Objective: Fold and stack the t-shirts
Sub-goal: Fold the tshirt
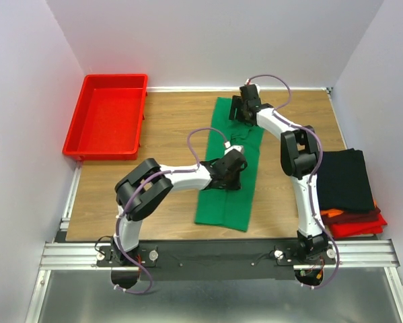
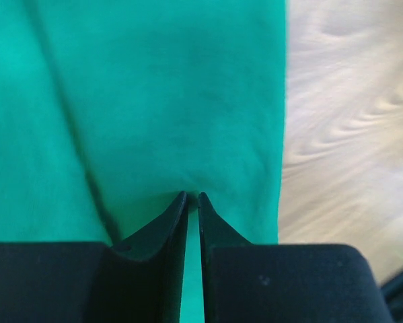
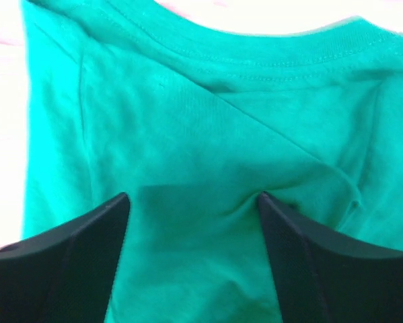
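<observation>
Evidently the green t-shirt [image 1: 227, 195] is folded lengthwise into a long narrow strip, lying flat down the middle of the table [image 1: 167, 111] with its collar at the far end. That shape points to the crosswise fold as the step in hand.

The left hand [image 2: 193, 197] sits on the middle of the strip, close to its right edge. Its fingers are drawn almost together, with a small pucker of green cloth between the tips. It looks clenched on a pinch of fabric, probably to anchor the strip or mark the fold line.

The right hand [image 3: 194, 196] is at the collar end, released and spread wide, fingertips down on the cloth just below the neckband. From there it could take hold of the top layers and carry them toward the hem.

At the table's right edge the stack of folded shirts [image 1: 352, 202] waits, black on top, with dark red, orange and red beneath. It lies well apart from the green one, so the fold has room. The red plastic tray [image 1: 77, 138] stands in the far left corner.
</observation>
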Controlling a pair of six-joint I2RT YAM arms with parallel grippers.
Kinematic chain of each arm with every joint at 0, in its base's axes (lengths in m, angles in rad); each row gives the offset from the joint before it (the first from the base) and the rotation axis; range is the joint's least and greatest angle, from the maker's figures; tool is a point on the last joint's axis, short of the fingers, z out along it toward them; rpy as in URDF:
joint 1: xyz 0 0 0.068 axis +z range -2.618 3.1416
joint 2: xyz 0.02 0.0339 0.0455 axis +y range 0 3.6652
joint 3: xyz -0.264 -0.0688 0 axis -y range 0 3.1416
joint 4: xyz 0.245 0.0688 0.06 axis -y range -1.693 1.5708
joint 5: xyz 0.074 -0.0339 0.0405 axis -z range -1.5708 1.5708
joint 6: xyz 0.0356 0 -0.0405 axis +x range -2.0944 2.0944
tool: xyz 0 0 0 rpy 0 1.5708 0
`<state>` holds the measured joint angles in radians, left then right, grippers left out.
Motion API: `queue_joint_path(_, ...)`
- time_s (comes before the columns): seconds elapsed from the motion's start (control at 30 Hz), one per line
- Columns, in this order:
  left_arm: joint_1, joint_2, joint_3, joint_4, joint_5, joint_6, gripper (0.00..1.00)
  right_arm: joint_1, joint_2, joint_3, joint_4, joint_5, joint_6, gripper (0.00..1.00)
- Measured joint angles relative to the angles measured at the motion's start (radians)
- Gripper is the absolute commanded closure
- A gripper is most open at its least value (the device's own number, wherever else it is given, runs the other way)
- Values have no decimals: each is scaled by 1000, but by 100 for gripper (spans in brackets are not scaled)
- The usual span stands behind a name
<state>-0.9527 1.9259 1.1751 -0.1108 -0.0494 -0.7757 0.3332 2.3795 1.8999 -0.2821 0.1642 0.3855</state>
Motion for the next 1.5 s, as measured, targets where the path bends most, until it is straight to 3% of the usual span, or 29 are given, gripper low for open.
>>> queue_joint_path(0.13,-5,54,73,9,51,-2,76,0,64,106,-5,-54,-63,7)
queue_joint_path(0.3,10,40,101,2,52,27,75,0,68,116,-19,-52,-100,5)
queue_joint_path(0.43,40,-43,74,-24,27,46,75,1,43,100,-53,-29,-109,5)
queue_joint_path(0.6,72,-187,8,-52,-44,57,76,1,-103,-2,-70,-1,-92,5)
queue_joint_path(0.8,69,-271,-115,-74,-94,56,82,1,-299,-143,-62,28,-27,19)
queue_joint_path(0.9,68,-281,-178,-86,-100,51,82,1,-325,-212,-53,33,6,35)
queue_joint_path(1.13,68,-341,-288,-101,-100,46,83,1,-200,-213,-75,52,34,51)
queue_joint_path(1.37,67,-342,-293,-95,-100,47,83,-2,-10,0,-70,87,14,50)
queue_joint_path(1.5,67,-342,-293,-94,-100,51,82,-8,63,106,-62,86,-12,37)
